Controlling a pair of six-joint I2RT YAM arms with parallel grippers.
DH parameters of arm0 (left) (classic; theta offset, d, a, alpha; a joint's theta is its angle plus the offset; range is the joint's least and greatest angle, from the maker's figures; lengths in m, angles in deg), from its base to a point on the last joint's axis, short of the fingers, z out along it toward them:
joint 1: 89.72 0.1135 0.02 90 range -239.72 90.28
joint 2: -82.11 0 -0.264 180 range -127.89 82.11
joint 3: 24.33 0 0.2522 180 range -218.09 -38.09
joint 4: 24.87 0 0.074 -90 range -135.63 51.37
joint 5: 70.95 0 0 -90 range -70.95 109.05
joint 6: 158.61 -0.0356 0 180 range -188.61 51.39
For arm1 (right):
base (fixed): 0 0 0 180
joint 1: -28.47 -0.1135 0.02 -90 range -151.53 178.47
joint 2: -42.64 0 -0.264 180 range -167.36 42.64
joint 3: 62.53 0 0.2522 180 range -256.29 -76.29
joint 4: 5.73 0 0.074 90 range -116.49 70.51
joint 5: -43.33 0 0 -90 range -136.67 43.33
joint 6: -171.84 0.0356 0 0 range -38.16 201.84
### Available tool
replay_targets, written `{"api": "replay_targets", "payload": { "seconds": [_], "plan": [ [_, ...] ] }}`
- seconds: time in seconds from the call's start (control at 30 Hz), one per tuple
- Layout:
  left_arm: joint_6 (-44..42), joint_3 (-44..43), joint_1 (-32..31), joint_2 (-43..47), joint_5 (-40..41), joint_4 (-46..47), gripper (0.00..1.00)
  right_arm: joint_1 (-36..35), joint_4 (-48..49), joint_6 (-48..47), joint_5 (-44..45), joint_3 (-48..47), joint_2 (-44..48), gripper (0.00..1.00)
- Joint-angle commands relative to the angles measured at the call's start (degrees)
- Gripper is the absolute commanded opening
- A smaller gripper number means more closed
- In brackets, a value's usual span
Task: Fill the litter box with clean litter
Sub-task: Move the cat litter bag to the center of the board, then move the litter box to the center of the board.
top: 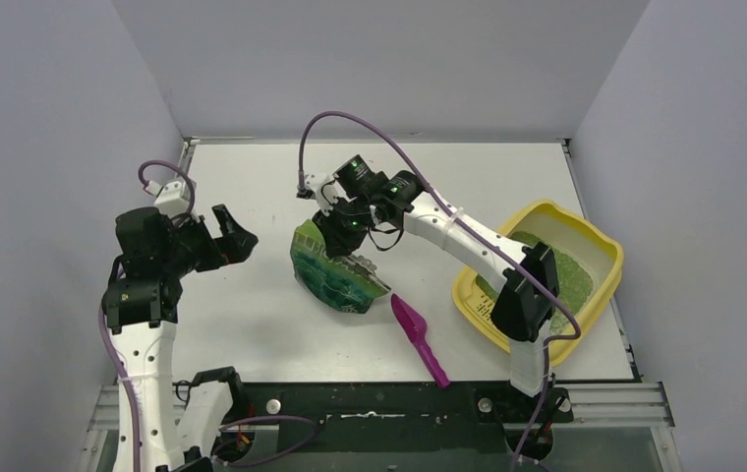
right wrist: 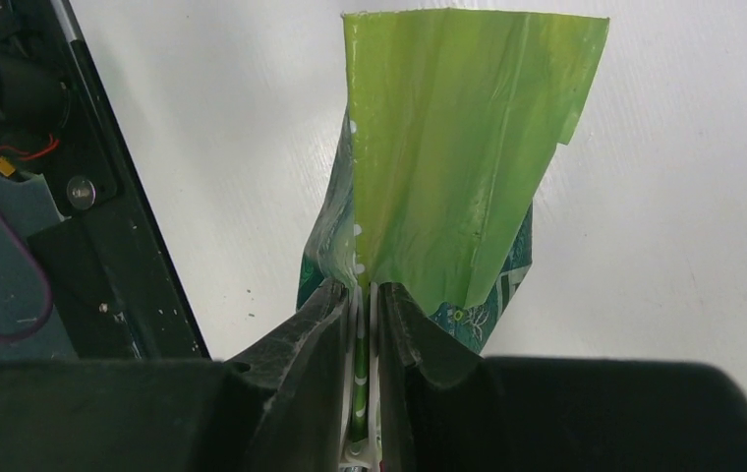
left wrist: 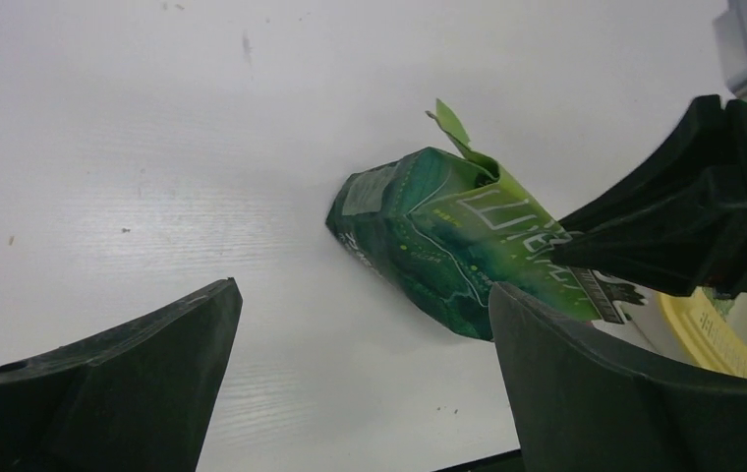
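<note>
Desk (top: 252, 324) stretches open between spread left claw (top: 237, 232) and right claw (right wrist: 368, 293) pinching pouch (top: 335, 280); arm (top: 522, 295) covers litter box (top: 546, 208) near rim.

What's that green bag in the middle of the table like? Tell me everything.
The green bag is a glossy, dark-green printed pouch with white lettering and a lime-green lining showing at its torn-open top. It sits tilted, its bottom on the white table, its top flap pinched by the right end effector.

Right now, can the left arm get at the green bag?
Probably yes: the left gripper stands open facing the green bag across bare table; the right gripper pinches only its top flap.
</note>
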Motion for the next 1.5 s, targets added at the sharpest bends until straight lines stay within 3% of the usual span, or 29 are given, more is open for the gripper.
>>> {"api": "replay_targets", "payload": {
  "seconds": [0.0, 0.07, 0.23, 0.33, 0.43, 0.57, 0.67, 0.8, 0.9, 1.0, 1.07, 1.27, 1.4, 1.47],
  "plan": [
    [-5.14, 1.72, 0.21, 1.27, -10.85, 8.38, 0.97, -0.15, 3.14, -2.87, -5.03, -2.49, 6.41, 0.0],
    [-5.98, 3.43, 0.15, 0.89, -15.38, 11.8, 0.97, -0.11, 3.55, -2.91, -3.02, -2.17, 6.59, 0.04],
    [-5.22, 7.35, -0.18, -1.7, -23.89, 23.62, 0.92, 0.76, 3.82, -1.19, 1.1, -1.37, 6.13, 0.26],
    [-5.5, 9.83, -0.92, -4.78, -29.06, 33.91, 0.88, 1.36, 5.04, 0.26, 0.57, 0.31, 6.56, 0.39],
    [-10.02, 8.76, -3.77, -9.37, -31.27, 38.04, 0.88, 1.66, 7.28, 1.73, -0.62, 1.93, 7.8, 0.49],
    [-27.02, 2.46, -12.26, -15.7, -30.64, 28.54, 0.92, 3.01, 9.63, 3.98, -1.22, 4.13, 10.46, 0.61],
    [-37.15, -0.69, -16.07, -18.57, -30.17, 22.97, 0.95, 5.21, 11.99, 6.61, 0.46, 7.67, 14.47, 0.65],
    [-44.48, -3.36, -18.06, -20.78, -27.32, 18.18, 0.97, 11.98, 16.26, 12.85, 3.95, 16.56, 24.39, 0.69],
    [-51.52, -6.69, -19.78, -23.84, -27.25, 10.98, 0.97, 16.47, 15.28, 19.58, 19.02, 22.35, 32.2, 0.78],
    [-58.5, -10.11, -22.1, -27.46, -23.0, 2.26, 0.97, 21.51, 8.13, 28.06, 37.94, 25.35, 37.94, 0.93],
    [-60.74, -11.0, -23.45, -29.8, -19.76, -0.79, 0.96, 27.16, 3.31, 34.19, 42.83, 27.53, 40.42, 0.98],
    [-61.68, -11.49, -25.07, -33.73, -10.9, -4.12, 0.83, 41.82, -2.75, 38.68, 40.29, 35.1, 42.69, 1.0],
    [-61.48, -11.74, -25.23, -34.88, -10.01, -4.45, 0.54, 49.91, 2.95, 37.78, 28.78, 41.69, 41.79, 1.0],
    [-60.58, -11.52, -25.27, -34.96, -10.49, -3.84, 0.46, 52.54, 6.04, 38.45, 24.31, 43.95, 40.37, 1.0]
  ]
}}
